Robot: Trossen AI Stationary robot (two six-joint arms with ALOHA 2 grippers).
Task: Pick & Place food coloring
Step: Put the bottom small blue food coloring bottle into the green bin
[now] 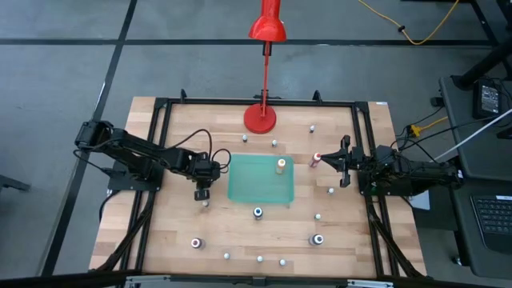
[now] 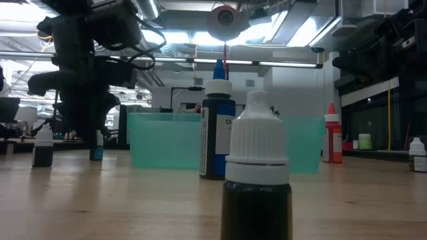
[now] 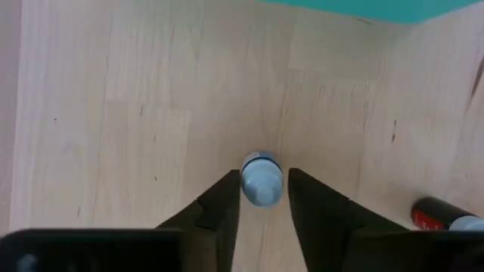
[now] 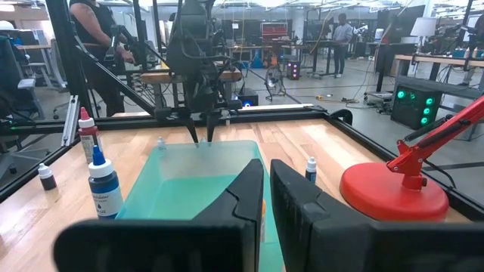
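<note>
1. My left gripper (image 3: 262, 198) sits over a little bottle (image 3: 262, 178) on the table (image 3: 113, 113), just beside the green tray (image 1: 261, 179); fingers nearly touch its cap.
2. It looks light, hard and slippery. I'd squeeze its middle.
3. My right gripper (image 4: 266, 189) waits, pinched together.

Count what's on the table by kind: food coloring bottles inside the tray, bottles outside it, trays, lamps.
Food coloring bottles in the green tray: 1
Food coloring bottles out on the table: 13, as far as the high view shows
Green trays: 1
Red lamps: 1
Total: 16
</note>
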